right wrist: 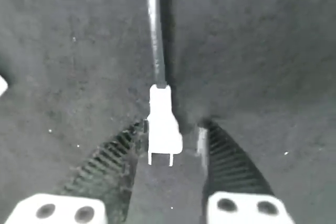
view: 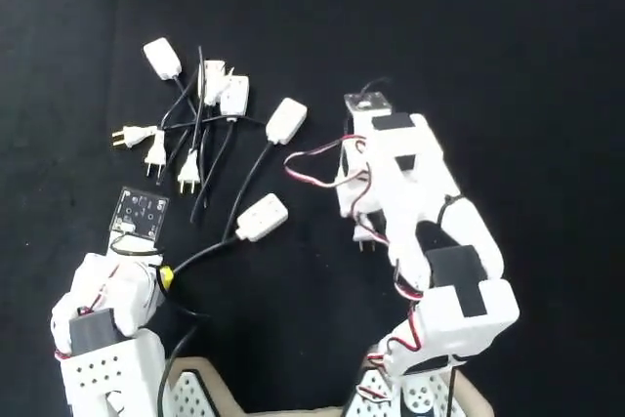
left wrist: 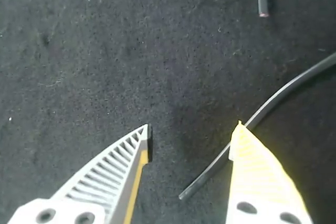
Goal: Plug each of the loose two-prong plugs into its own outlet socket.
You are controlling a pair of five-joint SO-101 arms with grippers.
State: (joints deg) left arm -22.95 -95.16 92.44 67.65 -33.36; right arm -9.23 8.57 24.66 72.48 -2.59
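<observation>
Several white outlet sockets lie on black cords at the far left, among them one (view: 286, 119) and a nearer one (view: 262, 217). Three loose two-prong plugs (view: 156, 153) lie beside them. A white plug (right wrist: 164, 129) lies on the cloth between the fingers of my right gripper (right wrist: 171, 127), prongs toward the wrist, with a gap on one side. In the high view that right gripper (view: 363, 231) points down at mid-table. My left gripper (left wrist: 191, 135) hangs open over bare cloth, a black cord (left wrist: 262, 111) passing by its yellow finger (left wrist: 257, 171). From above, the left gripper (view: 145, 256) is at the near left.
A small black board (view: 139, 212) with pale dots is mounted on the left gripper. The black cloth (view: 527, 95) covers the whole table. Cords tangle at the far left (view: 200, 134).
</observation>
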